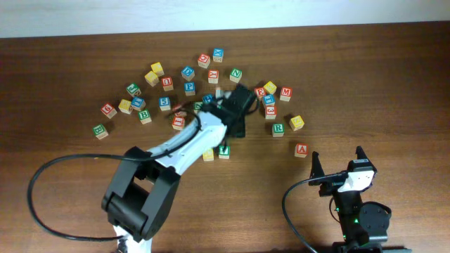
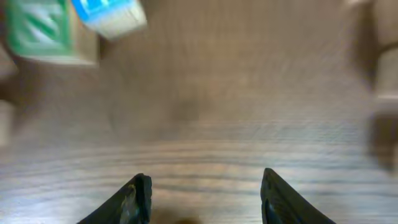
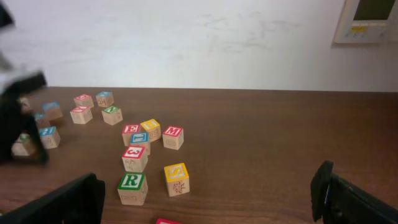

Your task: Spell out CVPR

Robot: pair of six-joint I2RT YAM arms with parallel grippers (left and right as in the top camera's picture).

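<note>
Over the middle of the block scatter, my left gripper (image 2: pixel 205 182) hangs low with its jaws half open. Only the bare wooden table (image 1: pixel 394 70) lies between them, and a green block (image 2: pixel 43 34) and a blue-topped block (image 2: pixel 109 15) sit blurred just ahead. At the near side of the table, my right gripper (image 1: pixel 337 160) sits well apart from the pile, jaws likewise open and empty. The blue P block (image 1: pixel 190 88) lies in the left part of the cluster; the green R block (image 1: pixel 278 128) rests beside a yellow S block (image 1: pixel 297 122) — C and V I cannot pick out.
</note>
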